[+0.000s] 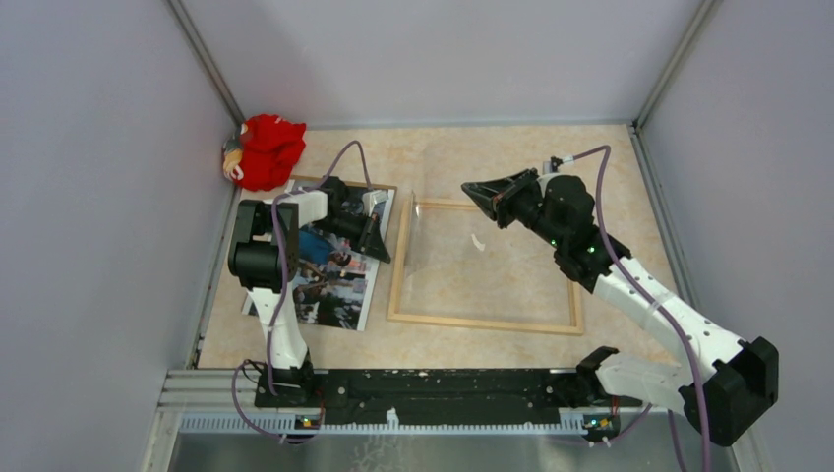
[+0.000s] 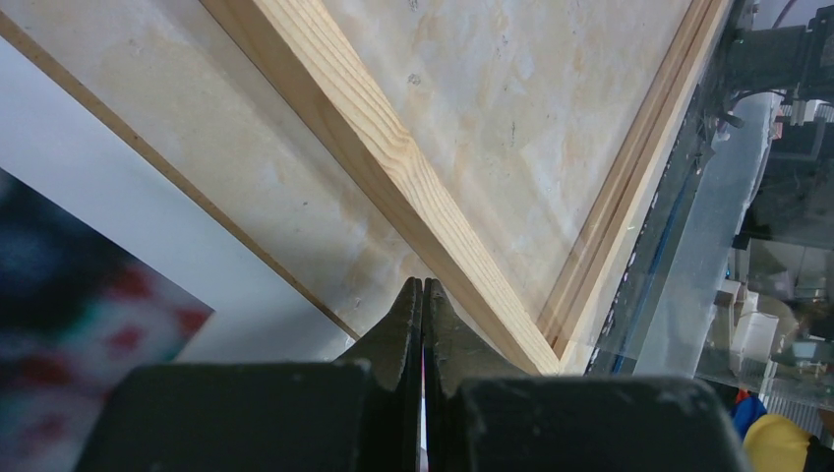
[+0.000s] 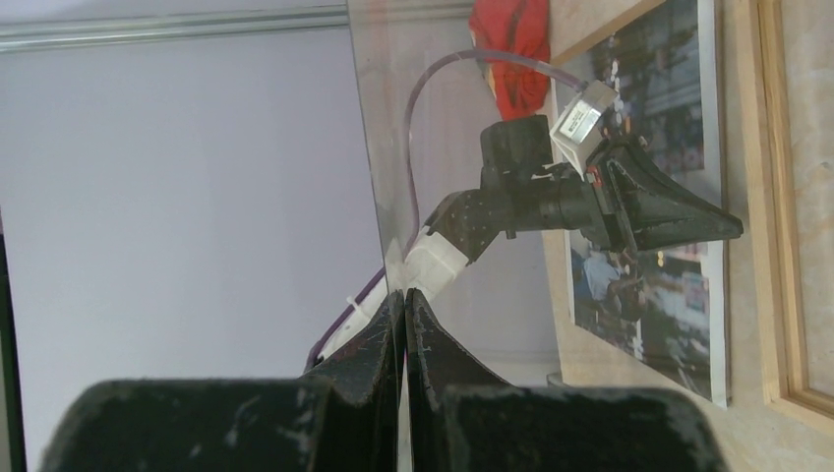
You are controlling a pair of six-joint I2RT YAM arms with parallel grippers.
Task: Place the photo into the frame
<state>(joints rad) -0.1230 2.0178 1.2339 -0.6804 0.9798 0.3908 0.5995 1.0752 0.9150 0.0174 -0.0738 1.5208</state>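
Observation:
The photo [image 1: 329, 285] lies face up at the left on a brown backing board [image 1: 386, 189]. Its white border [image 2: 98, 216] shows in the left wrist view. The light-wood frame [image 1: 482, 321] lies flat at the table's middle. My left gripper [image 1: 384, 256] is shut with nothing in it, its tips [image 2: 423, 287] low over the strip of table between the board's edge and the frame's left rail [image 2: 393, 167]. My right gripper [image 1: 468, 187] is shut on the clear pane [image 1: 462, 256], which is tilted up off the frame. The pane hangs down from my right gripper [image 3: 403, 295].
A red cloth thing [image 1: 268, 149] sits in the back left corner, behind the board. Grey walls close in the left, back and right sides. The arm bases and a black rail [image 1: 433, 385] run along the near edge.

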